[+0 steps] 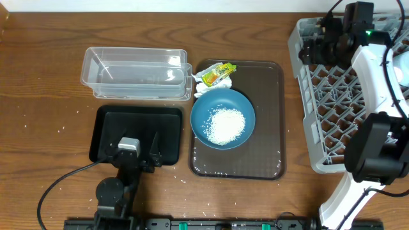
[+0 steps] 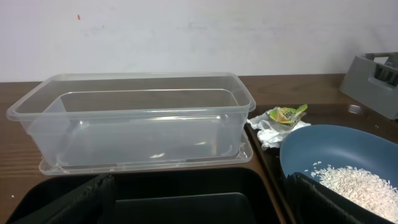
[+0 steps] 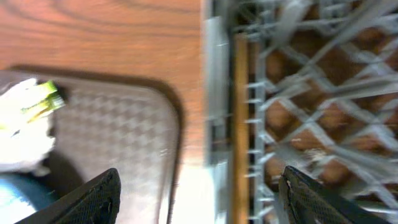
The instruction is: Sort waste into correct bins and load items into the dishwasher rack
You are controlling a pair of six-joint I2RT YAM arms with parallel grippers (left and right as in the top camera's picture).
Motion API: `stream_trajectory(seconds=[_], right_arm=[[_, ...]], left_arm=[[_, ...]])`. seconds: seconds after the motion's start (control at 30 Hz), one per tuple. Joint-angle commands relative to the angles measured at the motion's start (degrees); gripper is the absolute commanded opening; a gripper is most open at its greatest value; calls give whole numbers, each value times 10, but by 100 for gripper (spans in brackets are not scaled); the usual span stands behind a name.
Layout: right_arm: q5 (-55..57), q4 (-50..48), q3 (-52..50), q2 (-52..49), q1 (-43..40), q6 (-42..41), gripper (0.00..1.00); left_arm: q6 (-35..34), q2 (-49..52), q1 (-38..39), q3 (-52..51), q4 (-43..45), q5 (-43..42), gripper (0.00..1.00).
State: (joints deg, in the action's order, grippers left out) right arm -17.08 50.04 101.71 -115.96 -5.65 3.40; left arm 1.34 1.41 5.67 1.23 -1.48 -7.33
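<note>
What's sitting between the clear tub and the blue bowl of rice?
The crumpled tissue and the yellow-green wrapper, at the back corner of the brown tray; clearest in the left wrist view.

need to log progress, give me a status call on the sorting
Left hand open over black tray. Right hand open over rack, chopsticks lying at its rim. Rice in blue bowl, tissue, wrapper on brown tray. Nothing seen blocking.

White right arm (image 1: 372,80), black joints (image 1: 377,148), green light (image 1: 369,33), black cable (image 1: 56,186), black left tool (image 2: 211,202)
</note>
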Motion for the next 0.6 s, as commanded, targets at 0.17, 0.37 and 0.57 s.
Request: stream_trajectory(seconds=[0.17,0.37,0.57], right_arm=[[-118,23,-1,57,73,-45,99],[43,20,-1,55,123,-91,99],[207,30,0,66,103,-218,99]], left_arm=[[1,0,-3,-10,-19,-8,90],[2,0,-3,-10,-19,-8,90],[1,0,-3,-10,-19,-8,90]])
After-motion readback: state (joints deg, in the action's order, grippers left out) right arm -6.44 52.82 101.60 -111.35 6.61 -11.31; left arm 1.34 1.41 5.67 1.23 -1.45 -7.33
